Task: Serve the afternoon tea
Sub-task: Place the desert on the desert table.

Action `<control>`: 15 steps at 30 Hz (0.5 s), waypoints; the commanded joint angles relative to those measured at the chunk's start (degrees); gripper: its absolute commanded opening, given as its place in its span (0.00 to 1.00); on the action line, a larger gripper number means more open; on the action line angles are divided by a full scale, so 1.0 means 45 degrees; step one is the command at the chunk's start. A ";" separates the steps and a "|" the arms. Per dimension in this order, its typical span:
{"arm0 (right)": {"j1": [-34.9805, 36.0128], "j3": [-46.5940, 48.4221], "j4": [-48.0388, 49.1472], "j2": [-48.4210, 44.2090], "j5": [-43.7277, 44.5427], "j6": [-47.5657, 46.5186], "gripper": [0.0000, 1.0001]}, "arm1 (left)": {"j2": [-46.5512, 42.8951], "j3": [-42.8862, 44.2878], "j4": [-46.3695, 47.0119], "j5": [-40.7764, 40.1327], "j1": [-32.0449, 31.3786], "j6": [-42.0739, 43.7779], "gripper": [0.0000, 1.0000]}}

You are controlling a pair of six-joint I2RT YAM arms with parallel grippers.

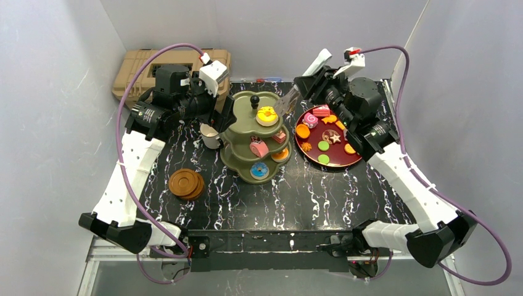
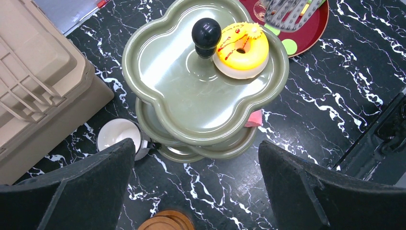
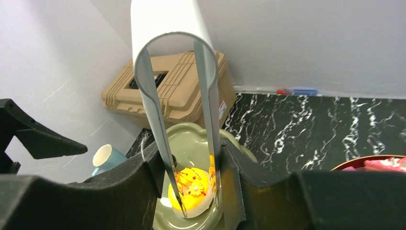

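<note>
The right gripper (image 3: 191,158) squeezes a pair of long white tongs (image 3: 167,57), so its jaws are part way closed on the tongs and nothing else. The tongs point down and away from the gripper, and their two thin tips are in the air beside the yellow doughnut (image 3: 194,189), on the dark-red plate's side. The tips do not touch it. The doughnut lies flat on the top level of the green stand (image 2: 182,91), just beside the black knob (image 2: 206,33), on the side nearer the dark-red plate (image 1: 336,161). It is round and fat, with a small hole, red squiggles and a white bottom. The right arm is much the nearer one, as its tongs are near the doughnut but clear of it. The left gripper (image 2: 196,191) hangs above the stand on the tan toolbox (image 1: 139,71) side, its jaws wide apart and holding nothing. I think the tongs need to go right to the dark-red plate next. More toy pastries (image 1: 259,148) sit on the lower levels. The white mug (image 2: 119,136) stands right by the foot of the stand, and the wooden saucers (image 1: 187,183) lie well apart, nearer the arms.
</note>
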 commanded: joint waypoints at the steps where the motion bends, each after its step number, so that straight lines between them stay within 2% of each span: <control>1: 0.0055 0.0665 0.0537 -0.0747 0.1133 -0.0993 0.46 | -0.0406 0.0380 -0.0166 -0.0052 0.0001 0.0091 0.99; 6: 0.0038 0.0203 0.0124 -0.1017 0.2477 -0.1901 0.43 | -0.0381 0.0399 -0.0224 -0.0028 0.0001 0.0071 0.99; 15: -0.0279 -0.2552 0.0445 -0.1346 0.4824 -0.2812 0.40 | -0.0406 0.0380 -0.0271 -0.0075 0.0001 0.0127 0.99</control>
